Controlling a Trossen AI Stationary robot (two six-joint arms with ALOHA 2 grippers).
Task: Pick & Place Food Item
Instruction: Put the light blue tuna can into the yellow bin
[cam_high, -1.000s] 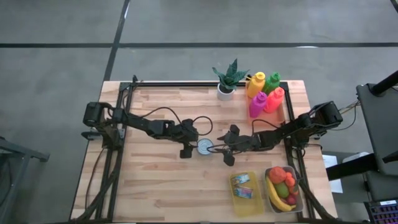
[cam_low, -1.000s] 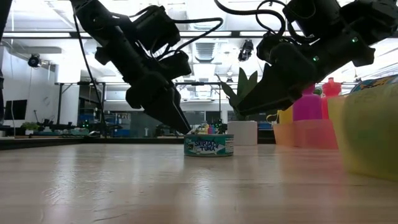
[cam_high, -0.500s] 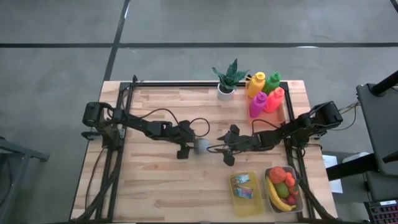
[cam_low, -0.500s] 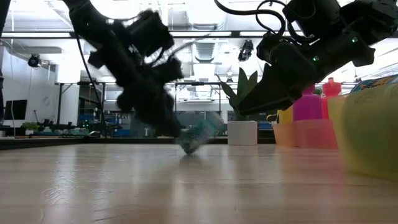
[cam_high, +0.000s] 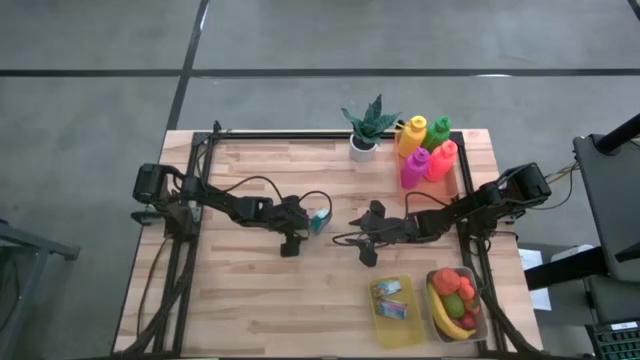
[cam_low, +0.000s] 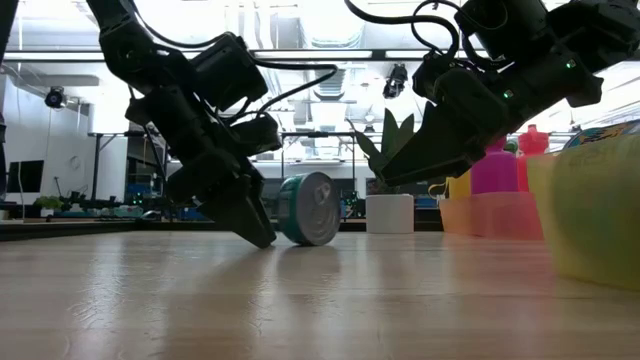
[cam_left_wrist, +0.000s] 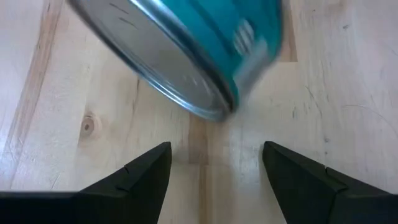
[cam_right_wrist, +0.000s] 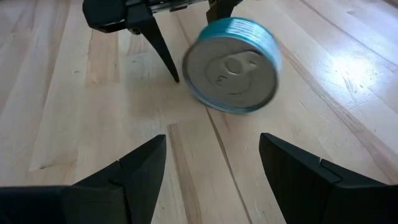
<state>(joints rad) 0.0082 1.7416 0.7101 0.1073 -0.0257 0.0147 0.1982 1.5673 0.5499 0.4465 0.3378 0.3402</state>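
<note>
While tipped on edge, tuna can (cam_low: 308, 208) just beyond left tool (cam_low: 253, 214)

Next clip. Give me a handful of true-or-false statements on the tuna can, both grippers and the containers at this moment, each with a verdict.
1. The tuna can stands on its edge, tipped up off its flat base. True.
2. The left gripper is clamped on the can. False: its fingers are open with the can just beyond the tips, not between them.
3. The right gripper is open and holds nothing. True.
4. The yellow bin is empty. False: small packets lie in it.
5. The fruit sits in the clear container at the table's corner near the right arm. True.
</note>
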